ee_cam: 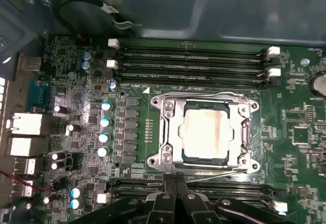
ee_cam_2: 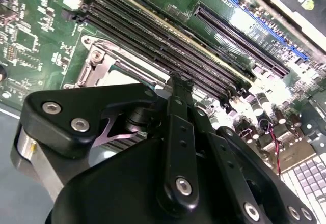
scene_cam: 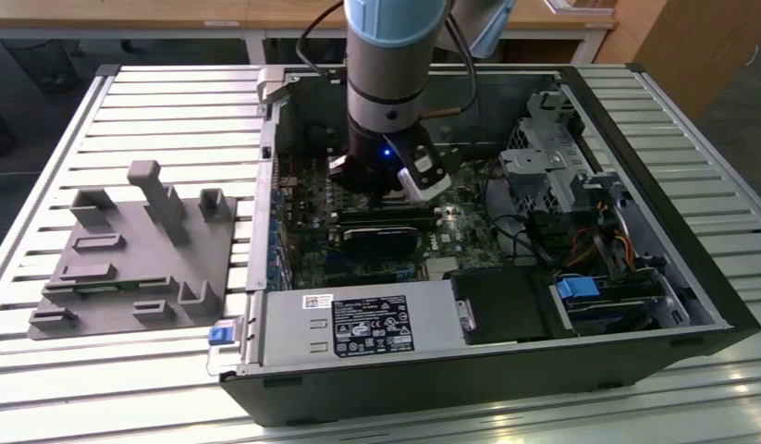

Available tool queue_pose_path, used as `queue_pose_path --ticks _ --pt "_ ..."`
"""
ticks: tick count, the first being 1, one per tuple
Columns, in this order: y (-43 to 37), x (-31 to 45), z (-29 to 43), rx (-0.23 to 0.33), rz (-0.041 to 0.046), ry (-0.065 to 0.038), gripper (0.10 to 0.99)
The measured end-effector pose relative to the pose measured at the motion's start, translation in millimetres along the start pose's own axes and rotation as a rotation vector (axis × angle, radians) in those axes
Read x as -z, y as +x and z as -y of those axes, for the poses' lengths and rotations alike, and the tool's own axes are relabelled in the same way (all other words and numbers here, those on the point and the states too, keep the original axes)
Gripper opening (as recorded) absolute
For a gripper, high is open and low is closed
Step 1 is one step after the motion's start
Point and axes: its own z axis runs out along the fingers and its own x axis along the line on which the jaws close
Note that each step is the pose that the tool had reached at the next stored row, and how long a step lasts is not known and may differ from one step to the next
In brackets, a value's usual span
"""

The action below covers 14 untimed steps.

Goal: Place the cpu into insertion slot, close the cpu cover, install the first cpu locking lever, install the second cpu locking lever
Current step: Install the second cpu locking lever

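- Seated in the insertion slot [ee_cam: 206, 135] on the green circuit board [ee_cam: 76, 132]: the cpu [ee_cam: 205, 132], pale metal top up, with a faint tan stain across it in the first wrist view.
- Lying flat over it, the cpu cover [ee_cam: 170, 132]: a thin grey metal frame, square window baring the chip's top, round screw heads at the corners.
- Just beside the socket's near edge in the first wrist view, the jaws [ee_cam: 175, 183]; black fingertips drawn together with barely a gap, clamped on nothing visible, tips next to a thin wire lever [ee_cam: 224, 172] running along that edge.
- Same closeness in the second wrist view: black linkage bars and silver rivets of the jaws [ee_cam_2: 179, 84] in front, with a corner of the socket frame [ee_cam_2: 99, 63] and a sliver of pale chip [ee_cam_2: 122, 79] peeking past them.
- Past the socket's far side, long black memory slots [ee_cam: 193, 63] with white end clips; silver-topped capacitors [ee_cam: 105, 122] in a row beside it.
- Given by the exterior view and not by the wrist views: the whole open computer case [scene_cam: 479, 370], dark metal, lying on a slatted pale tabletop [scene_cam: 170, 111]; the arm [scene_cam: 393, 83] reaching straight down into its middle; a grey moulded fixture [scene_cam: 133, 259] with upright pegs near the tabletop edge on the exterior view's left, well apart from the case.
- Socket itself hidden behind the arm in the exterior view.
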Motion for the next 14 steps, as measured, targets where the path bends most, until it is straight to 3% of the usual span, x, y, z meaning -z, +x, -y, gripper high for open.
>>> queue_pose_path --ticks 3,7,14 --pt "0.8 -4.2 0.8 -0.002 0.0003 -0.001 0.106" --pt "1.6 -5.4 5.2 -0.004 0.0008 -0.012 0.106" --pt "5.5 -4.9 9.3 -0.004 0.0017 -0.049 0.106"
